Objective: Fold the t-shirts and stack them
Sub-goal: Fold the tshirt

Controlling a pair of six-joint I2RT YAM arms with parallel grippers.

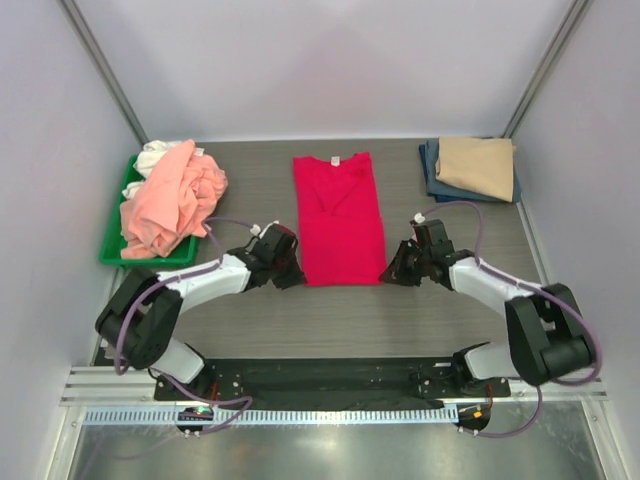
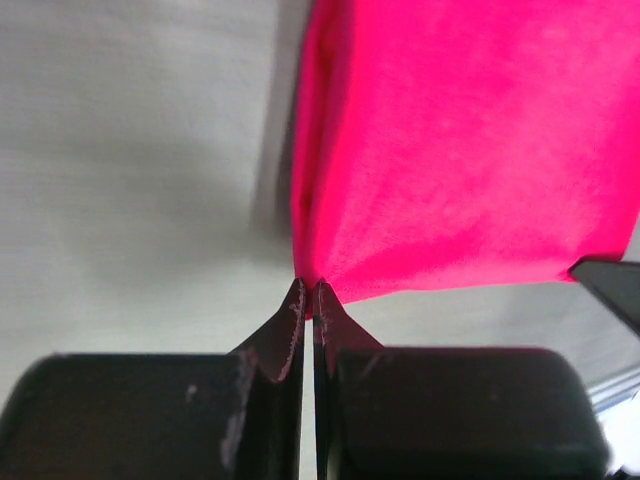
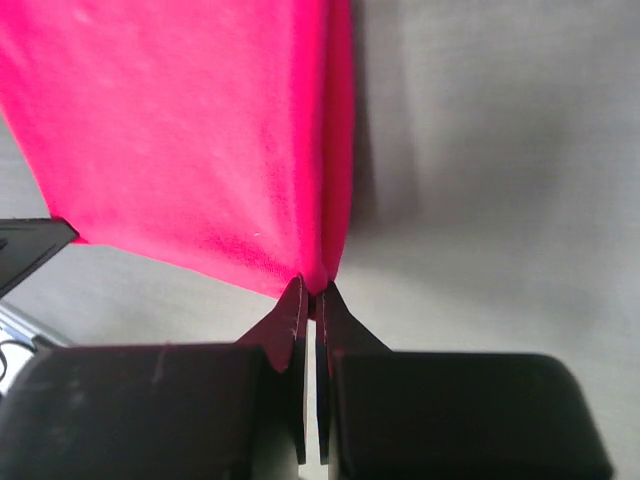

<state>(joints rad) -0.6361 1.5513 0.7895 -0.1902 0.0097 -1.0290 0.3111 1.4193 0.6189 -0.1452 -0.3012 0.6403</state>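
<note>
From above, a grey wood-grain bench [image 1: 400,315] stands between pale walls [image 1: 320,60], with the crimson t-shirt [image 1: 338,218] flat at its centre. Left wrist: the left claw [image 2: 309,292] is clamped on a near corner. Right wrist: the right claw [image 3: 309,290] pinches the other.

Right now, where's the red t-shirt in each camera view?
Top external: red t-shirt lies flat at mid-frame, between the left pincer and right pincer.
Left wrist: fills the upper right, corner pinched in the pincer.
Right wrist: fills the upper left, corner likewise pinched.
Shared landmark: the shirt's near hem, one corner in each pincer.
</note>
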